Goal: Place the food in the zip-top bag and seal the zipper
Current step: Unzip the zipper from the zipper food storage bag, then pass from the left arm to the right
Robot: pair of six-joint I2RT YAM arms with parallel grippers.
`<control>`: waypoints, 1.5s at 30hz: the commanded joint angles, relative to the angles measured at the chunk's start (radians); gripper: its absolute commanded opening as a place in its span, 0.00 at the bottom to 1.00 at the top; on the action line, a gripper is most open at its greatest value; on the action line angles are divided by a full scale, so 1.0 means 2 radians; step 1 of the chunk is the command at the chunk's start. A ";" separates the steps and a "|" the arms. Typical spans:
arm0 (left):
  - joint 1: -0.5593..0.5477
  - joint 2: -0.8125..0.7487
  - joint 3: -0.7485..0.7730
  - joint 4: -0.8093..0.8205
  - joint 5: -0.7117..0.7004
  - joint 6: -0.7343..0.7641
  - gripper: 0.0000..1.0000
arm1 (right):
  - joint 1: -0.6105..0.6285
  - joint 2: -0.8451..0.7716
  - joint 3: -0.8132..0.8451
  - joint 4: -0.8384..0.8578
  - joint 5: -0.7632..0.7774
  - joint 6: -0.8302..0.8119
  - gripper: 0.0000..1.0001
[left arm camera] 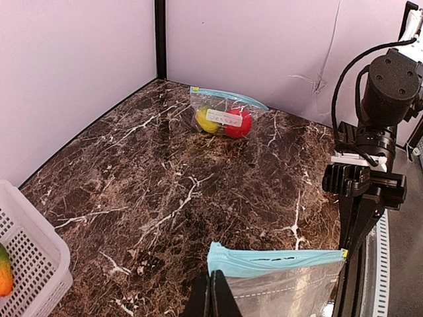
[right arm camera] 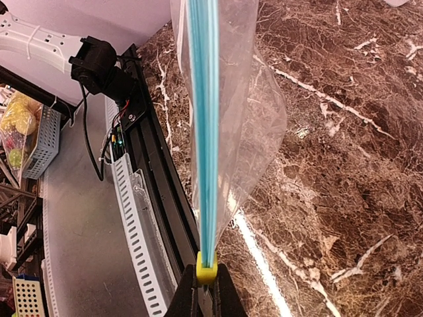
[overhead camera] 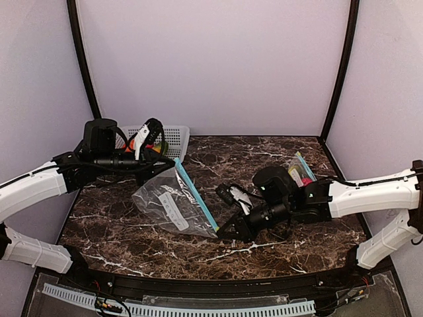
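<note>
A clear zip-top bag with a blue zipper strip hangs stretched between both grippers above the marble table; I see nothing inside it. My left gripper is shut on the bag's far top corner. My right gripper is shut on the yellow slider at the near end of the zipper. In the top view the left gripper and right gripper stand at the two ends of the strip. Food lies in the white basket, partly hidden by the left wrist; one orange piece shows.
The white mesh basket stands at the back left. A second zip-top bag holding a yellow and a red fruit lies at the back right. Purple walls enclose the table. A slotted cable rail runs along the near edge.
</note>
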 commanded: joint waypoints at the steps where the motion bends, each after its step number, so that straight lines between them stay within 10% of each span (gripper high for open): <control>1: 0.010 -0.010 0.002 0.017 -0.018 -0.001 0.01 | 0.012 -0.011 -0.014 -0.039 -0.015 0.004 0.00; 7: 0.010 0.003 0.002 0.026 0.051 -0.003 0.01 | 0.013 -0.023 -0.012 -0.046 -0.014 0.007 0.03; 19: -0.047 0.102 0.023 0.031 0.212 -0.031 0.01 | 0.006 -0.103 0.014 -0.106 0.094 -0.009 0.61; 45: -0.066 0.114 0.026 0.030 0.215 -0.031 0.01 | -0.032 -0.003 0.081 -0.061 0.053 -0.100 0.30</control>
